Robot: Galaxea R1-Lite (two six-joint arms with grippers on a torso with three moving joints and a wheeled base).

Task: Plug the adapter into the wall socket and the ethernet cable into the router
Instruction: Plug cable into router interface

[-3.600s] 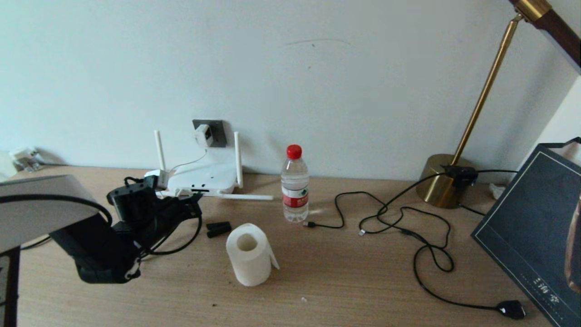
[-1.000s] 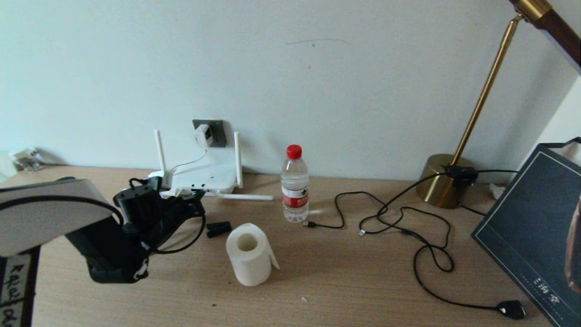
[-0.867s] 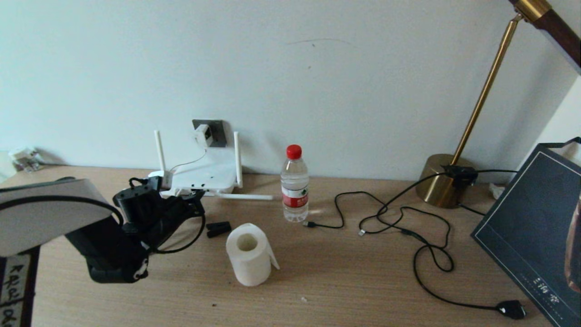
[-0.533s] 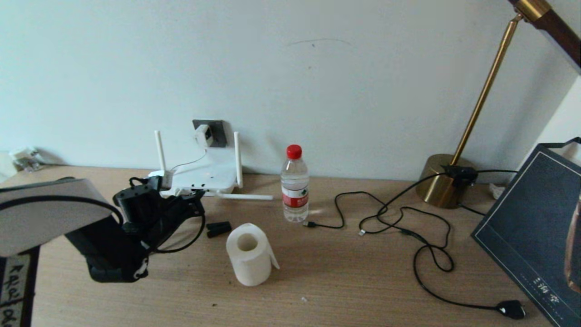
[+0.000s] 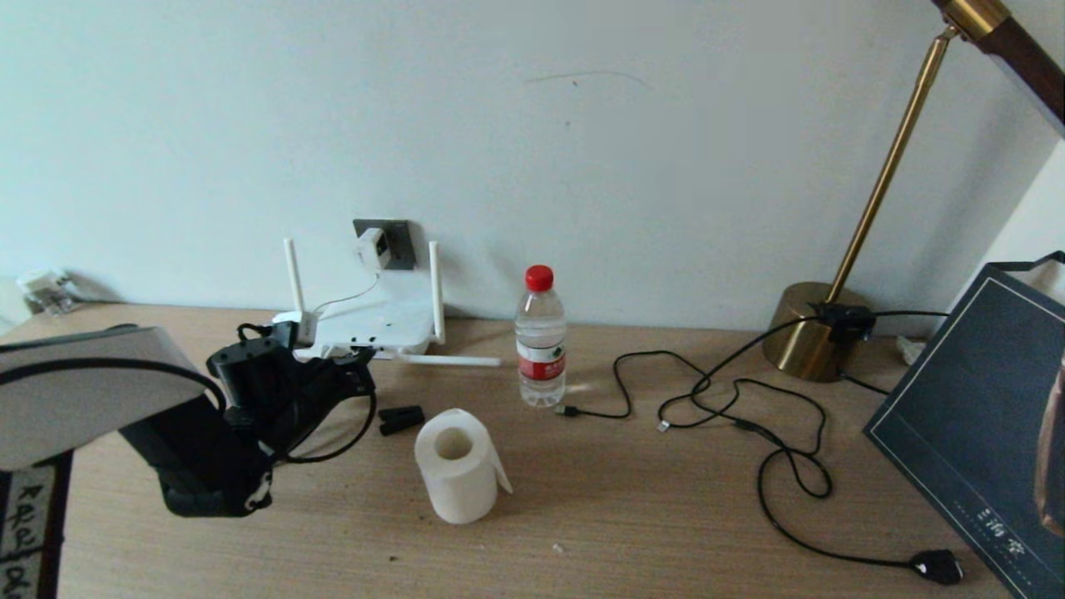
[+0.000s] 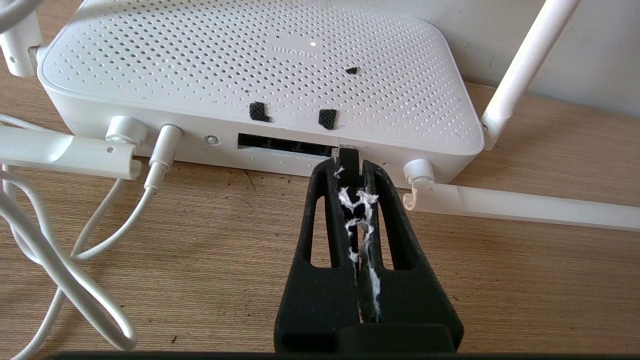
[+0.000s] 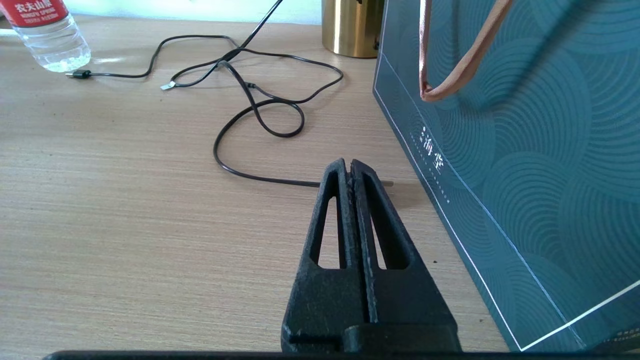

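one router [image 5: 372,324] lies flat on the worktop [image 5: 632,516] against the wall, with four stick antennas: two upright, two folded down along the worktop. one wall socket [image 5: 391,242] sits on the wall just above it, and one adapter [image 5: 371,247] is seated in it, its thin white cord running down to the router. the left gripper [image 6: 350,165] is low over the worktop at the router's port edge, its jaws pinched tight on the plug end of the single ethernet cable [image 5: 343,441]. the plug tip touches the port row at its end; whether it is fully seated cannot be told. the cable loops back beside the arm. the right gripper [image 7: 348,167] is over the worktop's right side beside one teal bag [image 7: 525,150], jaws pressed together with nothing between them. also on the worktop: one water bottle [image 5: 540,339], one paper roll [image 5: 456,466], one brass lamp [image 5: 819,329], one small black clip [image 5: 400,418].
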